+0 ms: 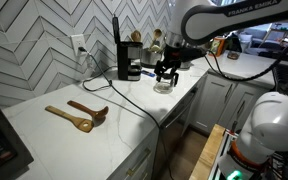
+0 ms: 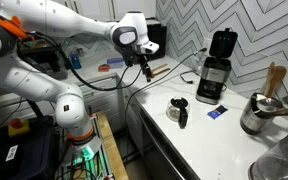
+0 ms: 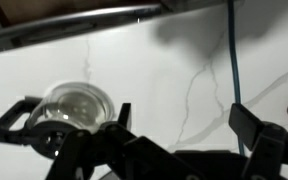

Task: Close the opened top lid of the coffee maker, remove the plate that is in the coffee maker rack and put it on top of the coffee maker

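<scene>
The black coffee maker (image 1: pixel 128 62) stands at the back of the white counter by the tiled wall, and it shows in both exterior views (image 2: pixel 213 82). Its top lid (image 1: pixel 115 34) stands raised upright (image 2: pixel 222 42). The coffee maker rack (image 2: pixel 209 92) faces the counter; the plate in it is too small to make out. My gripper (image 1: pixel 166 70) hangs open and empty above the counter, away from the machine, next to a clear glass carafe (image 1: pixel 164 86). In the wrist view the open jaws (image 3: pixel 184 125) frame bare counter, with the carafe (image 3: pixel 79 105) to their left.
Two wooden spoons (image 1: pixel 79 115) lie on the counter. A wall outlet (image 1: pixel 79 45) feeds a cord (image 3: pixel 234 60) that runs across the counter. A steel pot (image 2: pixel 256 115), wooden utensils (image 2: pixel 274 80) and a small blue item (image 2: pixel 215 113) are near the machine.
</scene>
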